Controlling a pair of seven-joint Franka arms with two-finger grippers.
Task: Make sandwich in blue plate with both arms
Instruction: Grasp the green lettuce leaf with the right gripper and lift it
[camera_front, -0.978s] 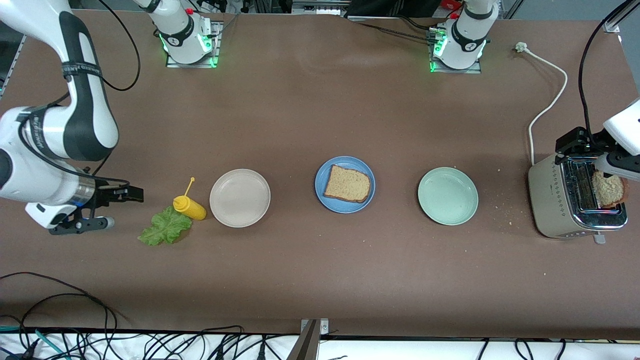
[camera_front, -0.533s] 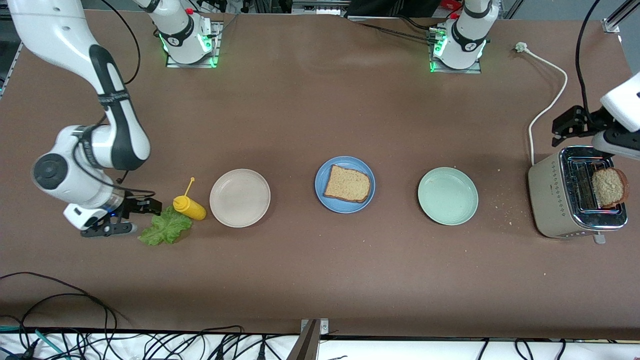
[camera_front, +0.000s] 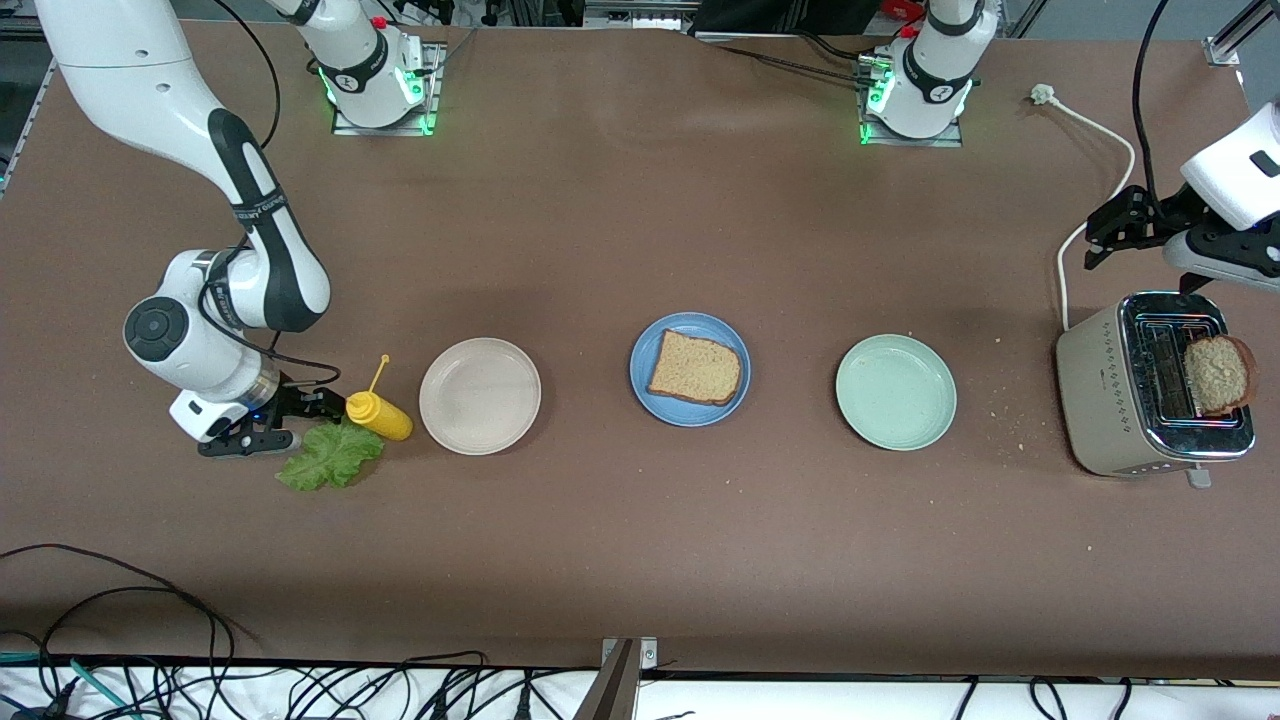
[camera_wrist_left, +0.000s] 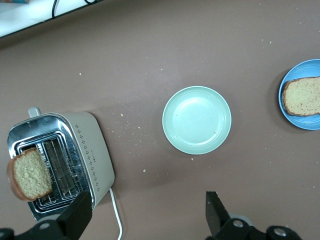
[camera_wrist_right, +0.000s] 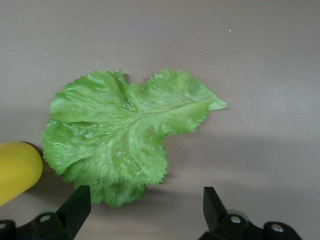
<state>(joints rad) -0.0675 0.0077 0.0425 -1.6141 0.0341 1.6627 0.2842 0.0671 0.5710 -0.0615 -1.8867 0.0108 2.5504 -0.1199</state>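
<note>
Two slices of bread show, well apart from each other. One bread slice (camera_front: 696, 367) lies flat in the blue plate (camera_front: 650, 400) near the middle of the table, seen also in the left wrist view (camera_wrist_left: 302, 96) on that plate (camera_wrist_left: 290, 115). The other slice (camera_front: 1217, 375) stands upright in a slot of the toaster (camera_front: 1100, 410) at the left arm's end of the table; the left wrist view shows it (camera_wrist_left: 30, 173) poking out of the toaster (camera_wrist_left: 92, 160). The lettuce leaf (camera_front: 330, 455) lies flat on the table at the right arm's end, touching the yellow squeeze bottle (camera_front: 380, 413), which lies on its side just beside the beige-white plate (camera_front: 480, 396). The pale green plate (camera_front: 896, 392) sits between the blue plate and the toaster, with crumbs scattered on the table around it.

The right gripper (camera_front: 285, 425) hangs low at the edge of the leaf, its fingers spread apart and holding nothing; in the right wrist view the leaf (camera_wrist_right: 125, 140) lies between the two fingertips (camera_wrist_right: 75, 207), with the bottle's end (camera_wrist_right: 17, 170) at one side. The left gripper (camera_front: 1115, 232) is over the table just beside the toaster, near the white power cord (camera_front: 1095, 215), its fingers (camera_wrist_left: 214, 212) likewise wide apart and empty.
</note>
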